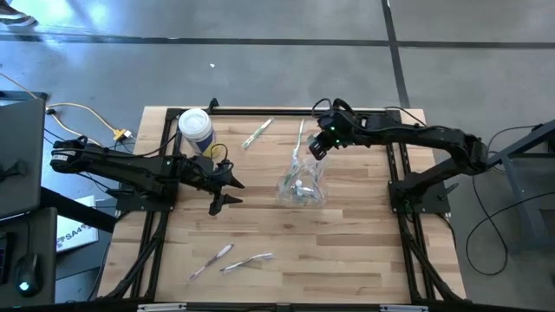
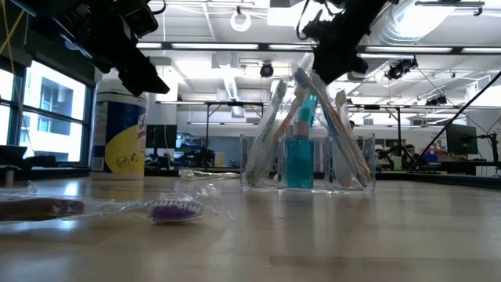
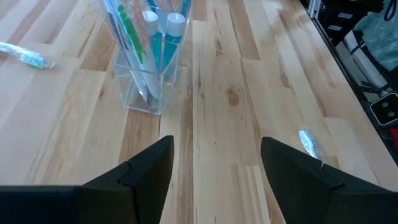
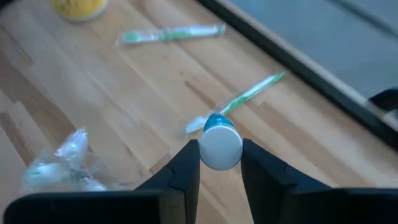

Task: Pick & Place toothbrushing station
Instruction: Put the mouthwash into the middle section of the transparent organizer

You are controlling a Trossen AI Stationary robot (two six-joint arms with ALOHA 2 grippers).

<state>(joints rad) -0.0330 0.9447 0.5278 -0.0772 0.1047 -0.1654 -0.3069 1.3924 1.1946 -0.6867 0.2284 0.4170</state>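
clear holder [image 3: 146, 81] with toothbrushes [image 3: 127, 28]

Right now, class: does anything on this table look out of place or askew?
Yes. Four wrapped toothbrushes lie loose on the wood, two near the front edge and two behind the clear holder, whose own brushes lean at angles. The right pincer is shut on a white-capped tube; the left pincer hangs open beside the holder.
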